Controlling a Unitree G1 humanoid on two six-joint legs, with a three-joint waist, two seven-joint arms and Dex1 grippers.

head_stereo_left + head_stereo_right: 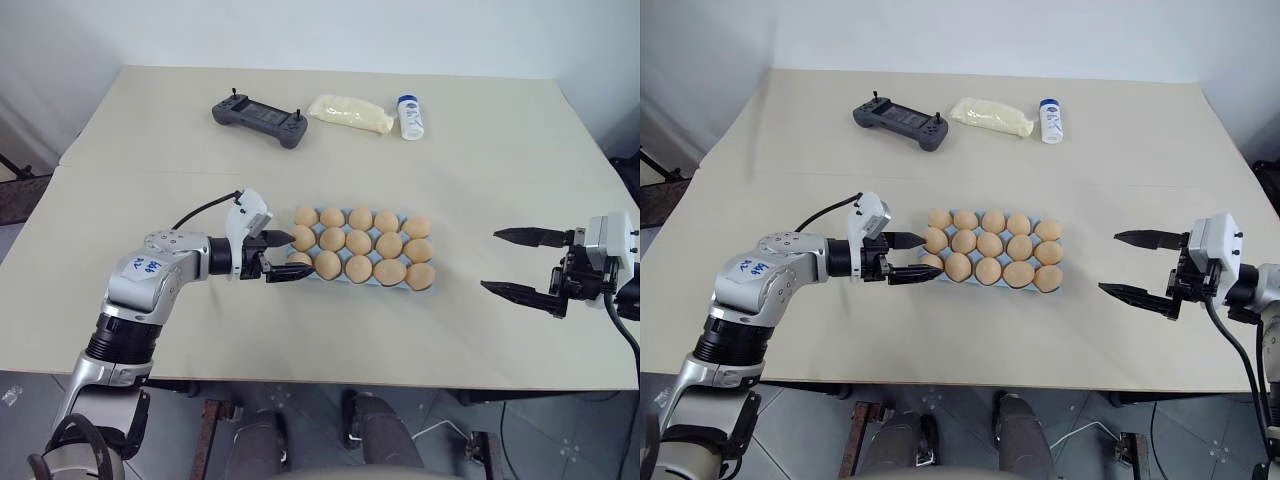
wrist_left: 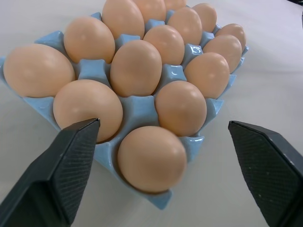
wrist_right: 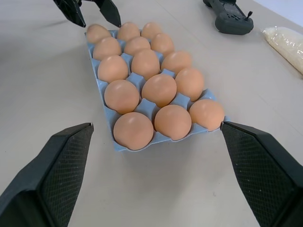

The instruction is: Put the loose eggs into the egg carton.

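The light blue egg carton (image 2: pixel 139 106) lies in the middle of the table, and every cup I see holds a tan egg. No egg lies loose on the table. My left gripper (image 1: pixel 300 256) is open at the carton's left end. Its fingers straddle the near-left corner egg (image 2: pixel 151 158), which sits in its cup with a gap on both sides. My right gripper (image 1: pixel 490 260) hovers open to the right of the carton (image 3: pixel 144 106), a short way off, with nothing between its fingers.
At the back of the table lie a dark grey handheld controller (image 1: pixel 260 120), a clear bag of white grains (image 1: pixel 350 113) and a small white bottle with a blue cap (image 1: pixel 410 117). The table's front edge runs just below both arms.
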